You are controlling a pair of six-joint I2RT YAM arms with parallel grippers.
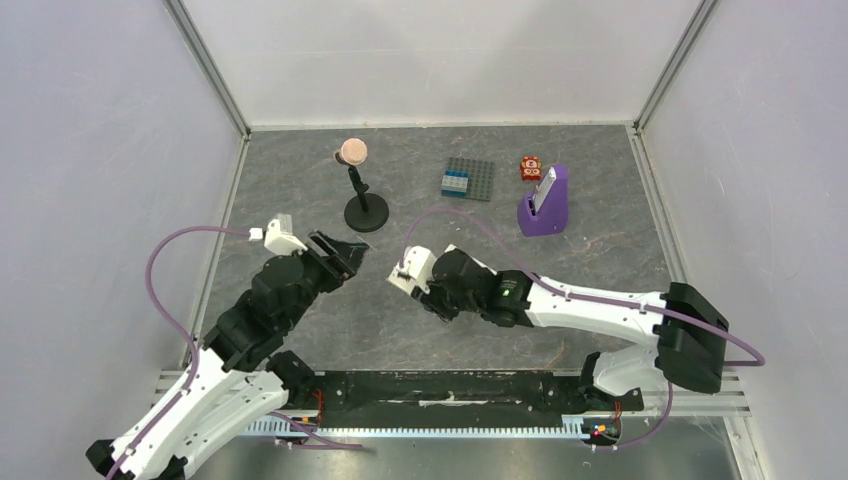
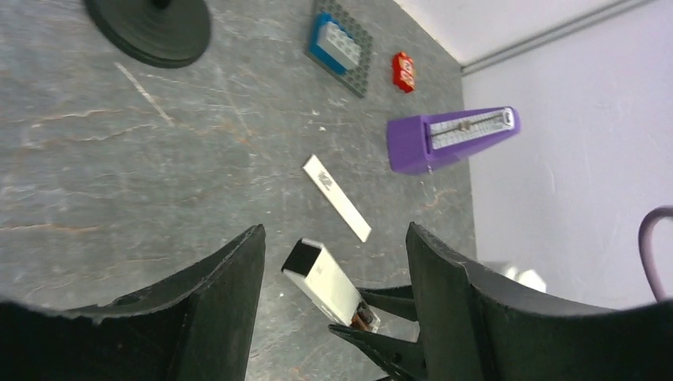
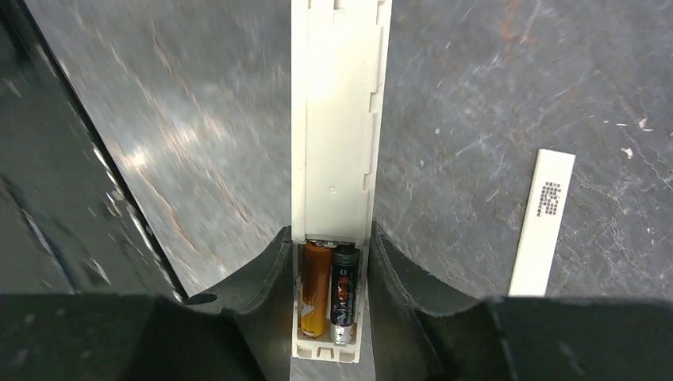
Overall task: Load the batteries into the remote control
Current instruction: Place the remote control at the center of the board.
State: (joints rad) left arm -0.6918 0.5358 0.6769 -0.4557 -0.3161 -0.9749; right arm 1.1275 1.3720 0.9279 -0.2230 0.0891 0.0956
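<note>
Between the two arms, over the grey table (image 1: 300, 180), the right gripper (image 3: 329, 238) is clamped on the remote control (image 3: 333, 119). Its two black fingers (image 3: 266, 286) press the slim white bar from either side at the end farthest from the wrist camera. The rest of the bar sticks out from the fingertips. The back of the remote faces that camera and its recess is uncovered. Both batteries lie in it side by side: the orange battery (image 3: 316, 290) on the left and the dark grey battery (image 3: 344, 294) touching it on the right, right where the fingers pinch.

The left gripper (image 2: 335, 232) is spread wide and grasps nothing. In its wrist view the remote lies in the gap between its jaws — touching neither one — and the right arm's fingertips grip its battery end.

On the table just beside the remote lies a thin white strip (image 2: 337, 198) with a small dark printed patch, flat and apart from both claws. Further back stand a purple stand (image 1: 545, 205) holding a pale slab, a grey brick plate (image 1: 468, 180) with blue bricks, a small red block (image 1: 530, 167) and a black round base (image 1: 365, 212) with a post — all well apart from the grippers.
</note>
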